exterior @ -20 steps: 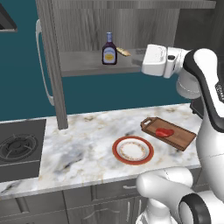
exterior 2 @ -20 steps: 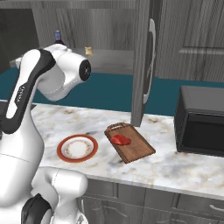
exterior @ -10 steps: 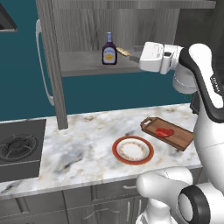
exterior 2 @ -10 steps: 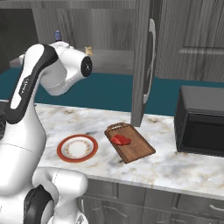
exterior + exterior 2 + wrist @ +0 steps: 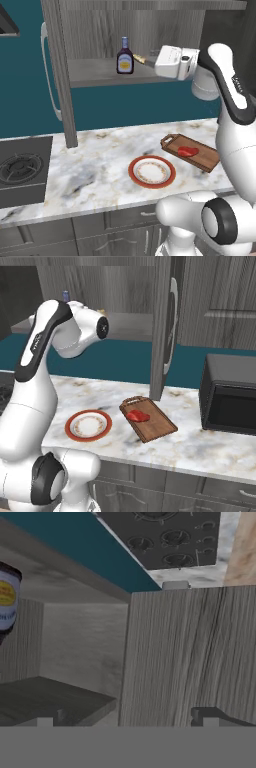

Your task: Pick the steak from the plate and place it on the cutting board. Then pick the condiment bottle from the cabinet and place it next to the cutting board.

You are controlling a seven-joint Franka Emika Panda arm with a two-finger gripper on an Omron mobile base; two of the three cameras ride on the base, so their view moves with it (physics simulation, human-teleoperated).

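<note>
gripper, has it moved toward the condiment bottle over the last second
Yes. In the left base view the open gripper has shifted left along the cabinet shelf, closing on the condiment bottle, which stands untouched.

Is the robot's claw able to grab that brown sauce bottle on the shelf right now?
Probably yes. The claw is open and already up at shelf height, just right of the condiment bottle. The cabinet recess is open at the front, and only a small tan item lies between them.

one condiment bottle (image 5: 125,56), one steak (image 5: 188,151), one plate (image 5: 151,171), one cutting board (image 5: 200,158), one cabinet (image 5: 95,25), one microwave (image 5: 230,393)
</note>
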